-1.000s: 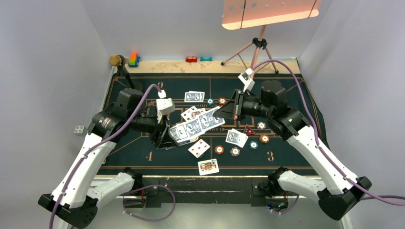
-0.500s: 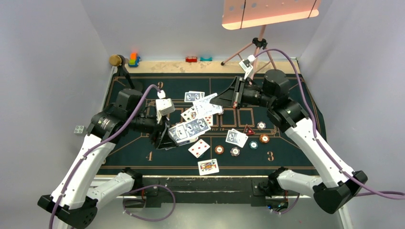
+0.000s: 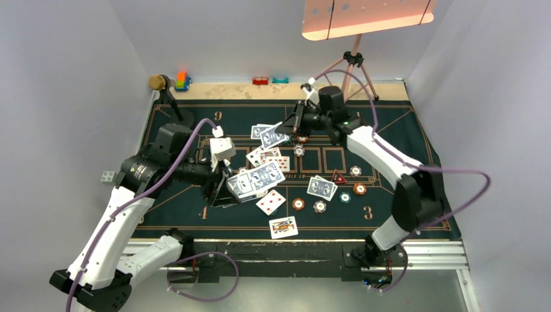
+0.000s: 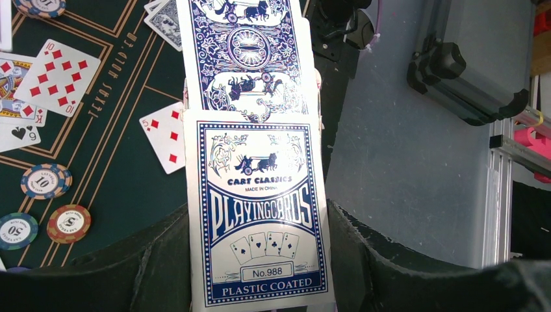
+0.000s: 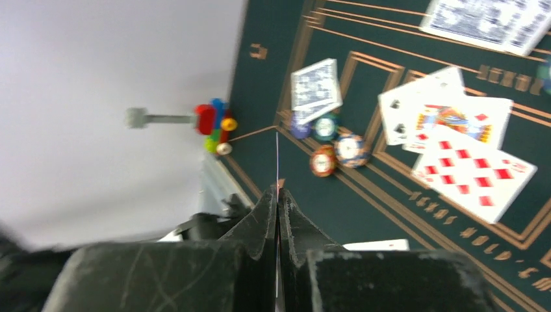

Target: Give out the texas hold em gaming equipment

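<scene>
Over the green felt mat (image 3: pixel 182 218), the right hand (image 5: pixel 278 201) is swinging away from the deck toward the far side, pressed together on a single card (image 5: pixel 277 156) standing edge-on between its fingers. Another card is apparently being dealt. The left hand (image 3: pixel 226 187) is pinching the fanned deck (image 4: pixel 256 214) mid-mat, well apart. Chips (image 3: pixel 298 203) are lying nearby.

A robot lab cell: plain grey walls (image 3: pixel 65 71), tripod music stand, table-mounted arms (image 3: pixel 120 218).
</scene>
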Robot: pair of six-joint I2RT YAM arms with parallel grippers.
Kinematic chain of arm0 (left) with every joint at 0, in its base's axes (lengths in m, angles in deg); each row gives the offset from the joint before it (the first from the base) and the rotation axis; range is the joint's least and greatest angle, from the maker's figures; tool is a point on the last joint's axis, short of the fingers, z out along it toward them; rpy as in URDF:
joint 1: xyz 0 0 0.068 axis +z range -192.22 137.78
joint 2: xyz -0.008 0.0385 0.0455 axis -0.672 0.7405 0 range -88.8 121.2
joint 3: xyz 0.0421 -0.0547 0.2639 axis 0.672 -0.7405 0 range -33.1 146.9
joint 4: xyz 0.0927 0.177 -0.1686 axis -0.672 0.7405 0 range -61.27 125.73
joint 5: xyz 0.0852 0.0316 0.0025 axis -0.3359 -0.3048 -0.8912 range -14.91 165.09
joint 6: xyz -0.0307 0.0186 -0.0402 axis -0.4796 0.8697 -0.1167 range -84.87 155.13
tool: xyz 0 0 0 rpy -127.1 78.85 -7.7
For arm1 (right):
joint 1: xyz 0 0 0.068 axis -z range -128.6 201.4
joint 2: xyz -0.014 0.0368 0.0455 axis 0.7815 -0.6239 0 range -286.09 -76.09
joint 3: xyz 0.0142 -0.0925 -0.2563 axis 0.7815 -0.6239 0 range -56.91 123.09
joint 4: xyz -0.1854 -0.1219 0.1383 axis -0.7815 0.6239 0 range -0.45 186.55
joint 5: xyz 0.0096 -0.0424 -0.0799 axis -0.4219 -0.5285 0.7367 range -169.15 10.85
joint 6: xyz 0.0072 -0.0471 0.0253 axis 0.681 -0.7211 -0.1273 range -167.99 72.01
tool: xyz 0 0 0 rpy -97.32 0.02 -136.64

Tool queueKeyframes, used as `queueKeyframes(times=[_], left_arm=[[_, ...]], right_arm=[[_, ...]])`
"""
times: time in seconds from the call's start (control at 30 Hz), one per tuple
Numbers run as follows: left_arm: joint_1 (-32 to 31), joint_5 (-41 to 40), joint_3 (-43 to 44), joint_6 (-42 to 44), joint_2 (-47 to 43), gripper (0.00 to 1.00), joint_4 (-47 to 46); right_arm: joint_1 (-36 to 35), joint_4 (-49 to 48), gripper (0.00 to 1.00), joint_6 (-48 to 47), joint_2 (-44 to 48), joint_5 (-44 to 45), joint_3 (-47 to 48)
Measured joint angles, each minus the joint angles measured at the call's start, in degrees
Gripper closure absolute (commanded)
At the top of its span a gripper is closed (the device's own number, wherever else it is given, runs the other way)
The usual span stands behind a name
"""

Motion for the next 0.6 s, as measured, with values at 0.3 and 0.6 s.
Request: queueKeyframes(times=[0.3, 0.6], left_arm=[[0.00, 0.00, 0.57, 0.24, -0.02, 1.00, 1.09], [0.00, 0.04, 0.96, 0.24, 0.13, 1.00, 1.31]], right_arm=[[-3.45, -7.76, 1.00, -0.26, -17.00, 7.93, -6.34], [-8.66, -14.32, 1.00, 1.11, -23.26, 13.38, -7.67]])
